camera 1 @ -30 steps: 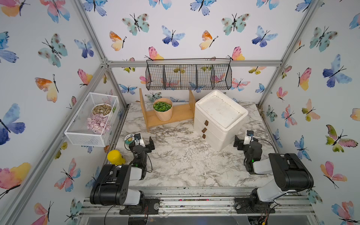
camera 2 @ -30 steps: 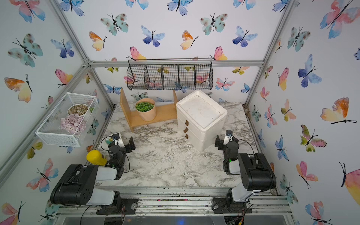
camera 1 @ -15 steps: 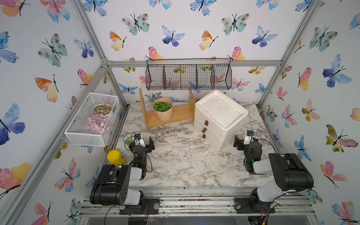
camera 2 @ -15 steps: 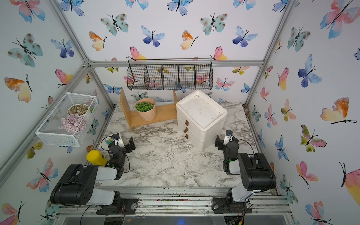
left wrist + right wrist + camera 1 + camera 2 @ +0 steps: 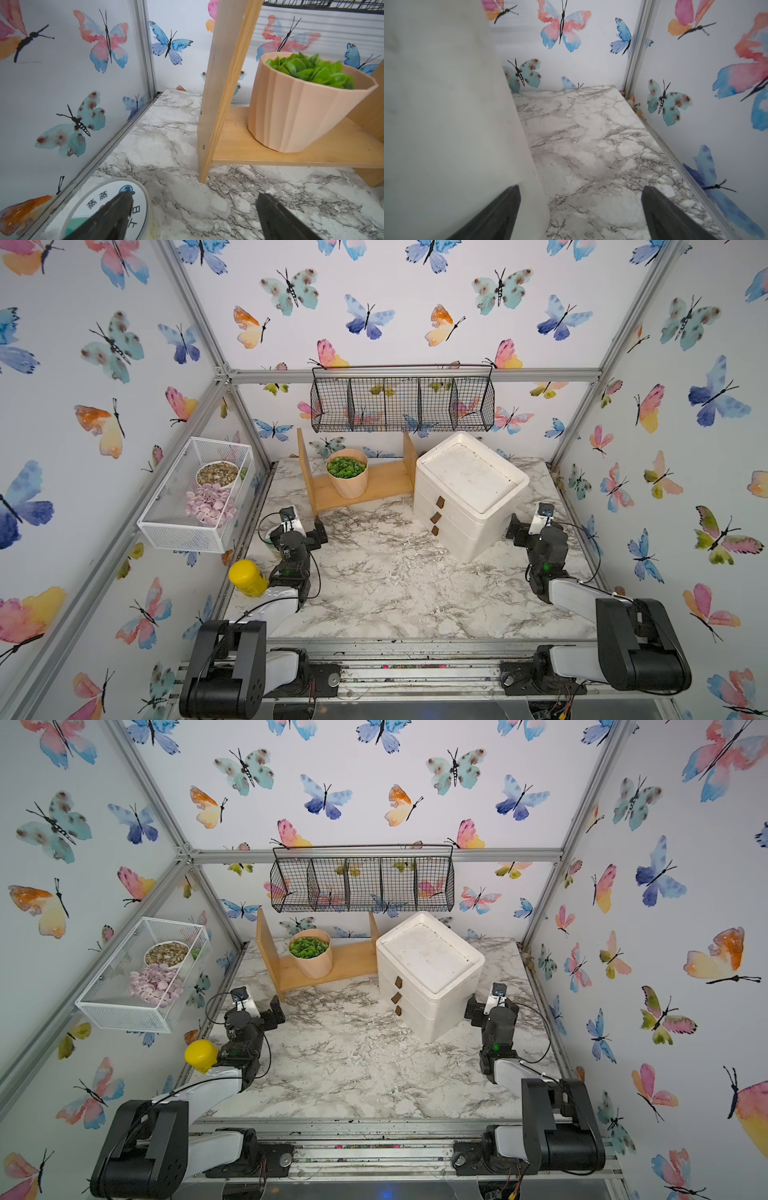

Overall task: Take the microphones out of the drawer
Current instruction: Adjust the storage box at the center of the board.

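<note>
On the far right of the marble table [image 5: 395, 580] you have one white chest of drawers [image 5: 469, 485], set at an angle. It has three drawers stacked, with three brown handles [image 5: 439, 502], one on each. All three drawers are shut, so you cannot see the microphone or tell which drawer holds it.

You have two arms, both low at the table's sides. Your right gripper [image 5: 580, 189] sits just right of the chest, fingers spread wide and holding nothing. Your left gripper [image 5: 195, 196] is at the left edge, fingers likewise wide and empty. One finger hangs over the one round lidded tub [image 5: 116, 199].

Near the left arm stands one yellow bottle [image 5: 247, 577]. Far back, one wooden shelf [image 5: 374, 485] carries one pot of green leaves [image 5: 347, 479].

You can count two baskets: one black wire one [image 5: 403, 406] on the far wall, and one white mesh one [image 5: 187, 506] on the left wall holding a bowl and pink flowers.
</note>
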`<state>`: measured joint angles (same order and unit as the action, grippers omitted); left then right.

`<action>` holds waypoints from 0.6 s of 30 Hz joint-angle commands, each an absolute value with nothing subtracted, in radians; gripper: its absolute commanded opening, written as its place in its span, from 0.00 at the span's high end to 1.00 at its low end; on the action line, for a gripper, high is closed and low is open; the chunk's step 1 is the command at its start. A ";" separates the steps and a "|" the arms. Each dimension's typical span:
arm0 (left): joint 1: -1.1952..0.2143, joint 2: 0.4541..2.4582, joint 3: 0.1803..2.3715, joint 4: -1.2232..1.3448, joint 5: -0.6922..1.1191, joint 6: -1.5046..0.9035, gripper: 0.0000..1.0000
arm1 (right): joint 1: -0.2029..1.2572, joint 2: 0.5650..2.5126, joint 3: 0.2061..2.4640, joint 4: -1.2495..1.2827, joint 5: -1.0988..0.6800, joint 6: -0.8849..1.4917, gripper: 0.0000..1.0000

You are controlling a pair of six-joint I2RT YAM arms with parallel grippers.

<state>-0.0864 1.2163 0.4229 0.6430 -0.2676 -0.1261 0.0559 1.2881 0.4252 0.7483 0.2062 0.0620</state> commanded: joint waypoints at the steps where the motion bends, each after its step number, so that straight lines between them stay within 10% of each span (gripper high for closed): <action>1: -0.131 1.183 0.493 0.374 -0.337 -0.201 0.02 | 0.060 1.183 0.478 0.523 0.292 0.098 0.02; 11: -0.343 1.062 0.617 0.129 -0.376 -0.367 0.02 | 0.060 0.911 0.780 0.157 0.313 0.116 0.00; 18: -0.410 1.066 0.699 0.013 -0.253 -0.518 0.02 | 0.060 1.149 1.281 -0.202 -0.061 0.084 0.00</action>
<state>-0.3912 1.0702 0.6678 0.1028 -0.3130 -0.4255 0.0566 1.0538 1.1439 0.0254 0.1524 0.0994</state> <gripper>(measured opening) 0.984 0.996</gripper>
